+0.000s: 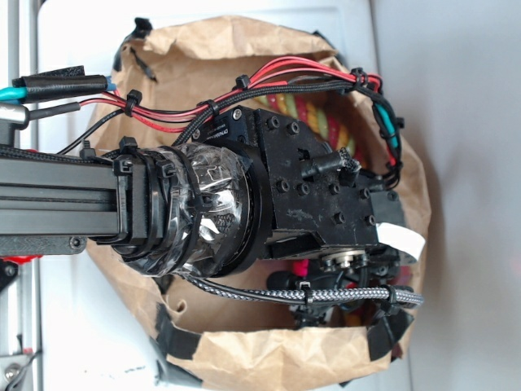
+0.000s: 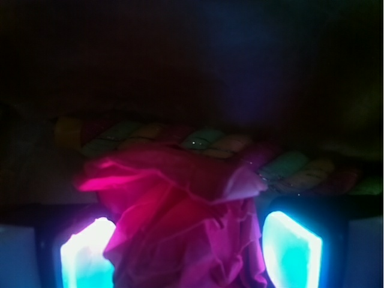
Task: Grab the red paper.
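Now the gripper [image 2: 191,252] is low inside the brown paper bag [image 1: 244,358], and the black arm [image 1: 65,195] reaches into the bag from the left side of the exterior view. In that view the wrist block covers most of the bag's inside, so the fingers cannot be seen there.

In the wrist view the two fingers [image 2: 87,255] glow cyan at the bottom corners of the picture, one on each side of the red paper [image 2: 186,222]. They stand wide apart, with the crumpled wad filling the space between them. Its folds come very close to both pads, but I cannot tell for sure if the pads already touch it. The grip does not look closed on anything.

The red paper appears magenta in this dark light. It lies in the bag directly between the fingers, and its upper fold spreads out wider than the finger gap. Just behind the paper, further from the gripper, the twisted rope toy [image 2: 204,143] lies across the picture with pale coloured strands. In the exterior view a piece of the same rope [image 1: 313,114], red, yellow and green, shows just above the wrist block, near the bag's upper wall. A small pink-red patch shows under the wrist block, but it is too small to name.
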You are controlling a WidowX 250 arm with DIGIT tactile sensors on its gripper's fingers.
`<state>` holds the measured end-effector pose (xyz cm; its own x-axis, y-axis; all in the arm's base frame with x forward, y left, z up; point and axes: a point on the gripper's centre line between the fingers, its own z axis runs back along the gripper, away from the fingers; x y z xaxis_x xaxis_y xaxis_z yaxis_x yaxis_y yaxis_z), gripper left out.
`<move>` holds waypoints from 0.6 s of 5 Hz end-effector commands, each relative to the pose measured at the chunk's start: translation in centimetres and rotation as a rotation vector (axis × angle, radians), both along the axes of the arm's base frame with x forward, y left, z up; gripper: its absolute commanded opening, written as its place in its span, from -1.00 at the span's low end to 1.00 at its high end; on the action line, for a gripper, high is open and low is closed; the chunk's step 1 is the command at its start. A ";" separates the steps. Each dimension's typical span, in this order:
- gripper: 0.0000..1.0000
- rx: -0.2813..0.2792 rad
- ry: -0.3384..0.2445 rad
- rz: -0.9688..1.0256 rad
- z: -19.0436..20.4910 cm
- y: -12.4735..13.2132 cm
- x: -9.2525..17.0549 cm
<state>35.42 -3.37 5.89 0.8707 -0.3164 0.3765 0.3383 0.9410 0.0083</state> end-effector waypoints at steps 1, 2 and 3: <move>-1.00 0.018 -0.053 0.012 1.3 0.6 0.8; -1.00 0.027 -0.062 0.017 1.5 0.9 0.4; -1.00 0.011 -0.072 0.034 2.8 1.5 -0.3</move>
<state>34.63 -2.08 6.30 0.8830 -0.2887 0.3702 0.3073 0.9516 0.0091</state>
